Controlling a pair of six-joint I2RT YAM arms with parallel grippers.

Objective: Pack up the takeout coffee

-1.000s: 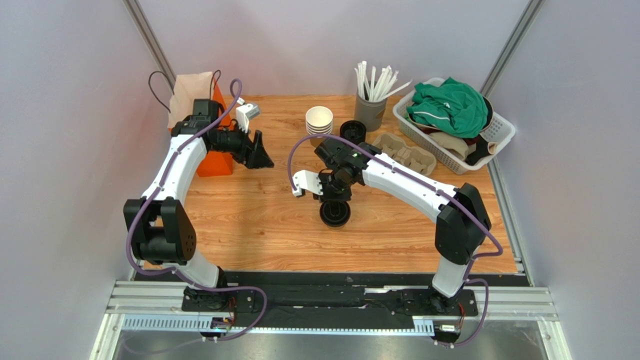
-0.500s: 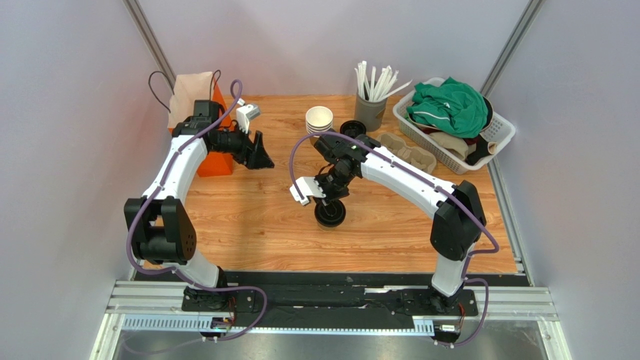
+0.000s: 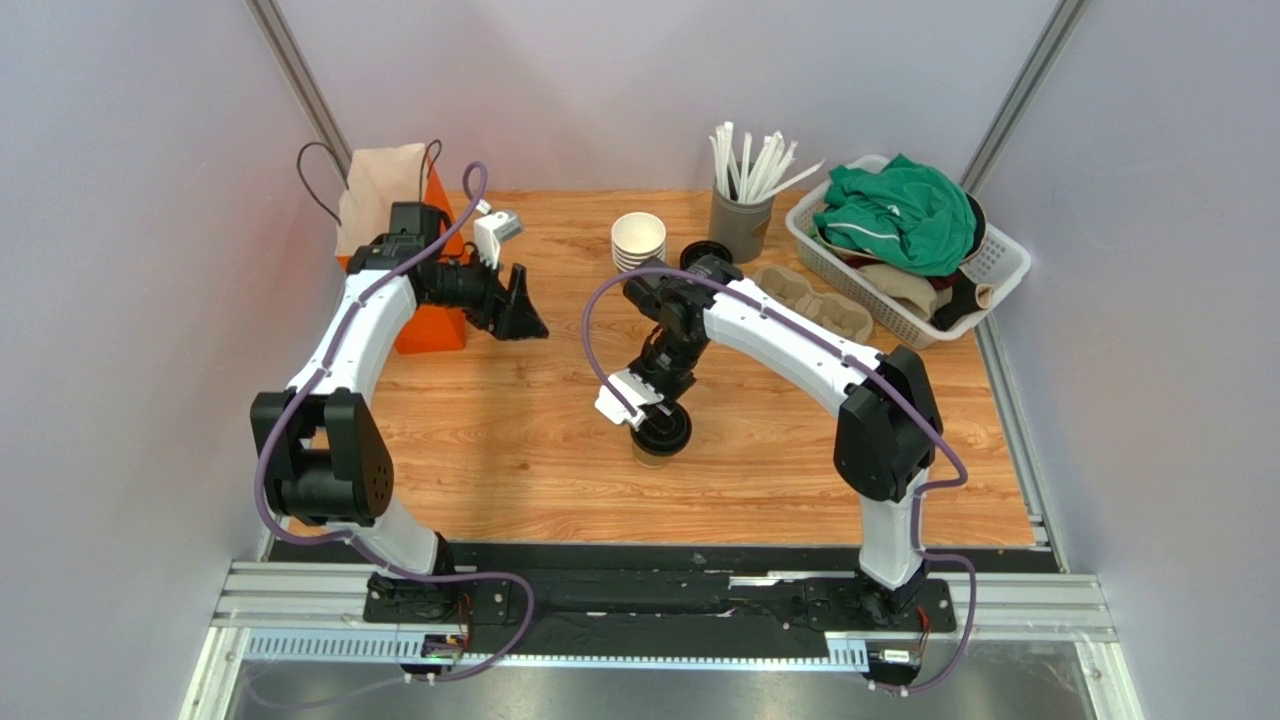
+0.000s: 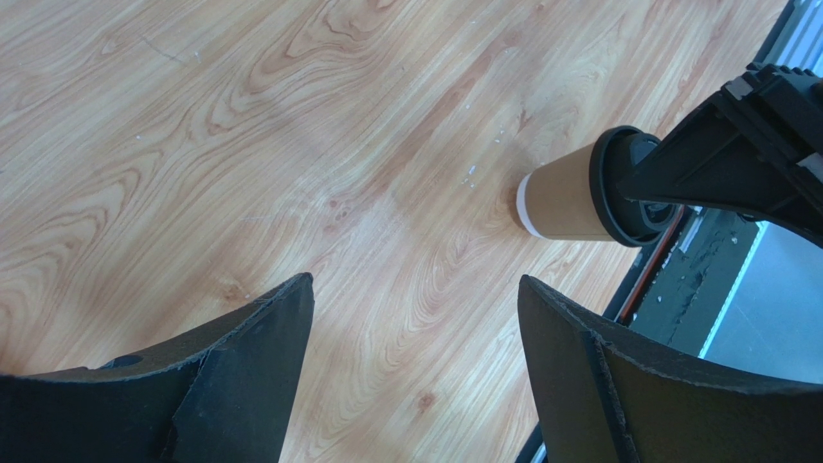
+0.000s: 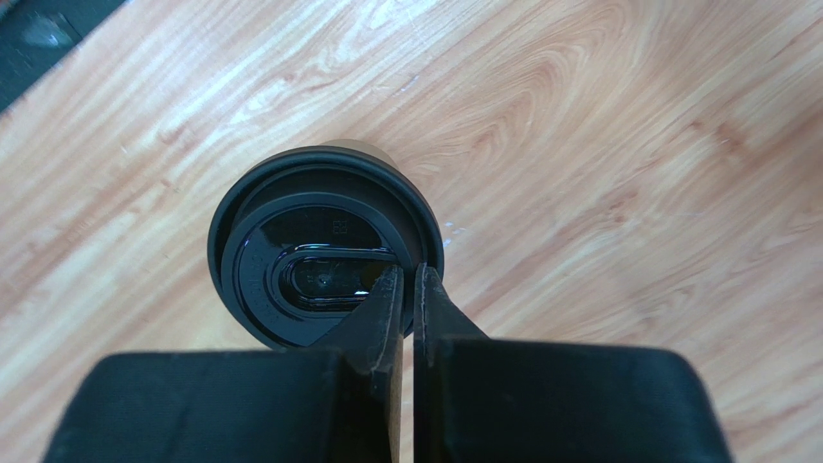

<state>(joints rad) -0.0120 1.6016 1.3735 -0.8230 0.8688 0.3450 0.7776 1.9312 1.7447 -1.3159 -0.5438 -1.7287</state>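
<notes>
- Takeout coffee [image 3: 663,432] stands upright near the middle of the table [image 3: 496,450], directly under my right gripper [image 3: 661,414].
- On my right gripper, the fingers are pressed fully together with nothing between them.
- In the right wrist view, the fingertips [image 5: 386,299] point down at the near rim of the black lid [image 5: 324,260]. I cannot tell whether they touch it.
- In the left wrist view, the cup's tan wall shows with the lid seated on top.
- On my left gripper [image 4: 415,285], the jaws stand wide apart and hold nothing. It hovers above bare wood.
- My left gripper is well apart from the coffee, to its left, just beside the orange bag [image 3: 425,327] at the far left of the table.
- Along the far edge, from left to right:
  - a stack of lidless paper cups [image 3: 639,240]
  - a stack of black lids [image 3: 703,258] just beside it
  - a grey holder of white straws [image 3: 739,222]
  - a cardboard cup tray [image 3: 819,308]
- At the far right is a white basket [image 3: 999,270] with a green cloth [image 3: 899,210] in it.
</notes>
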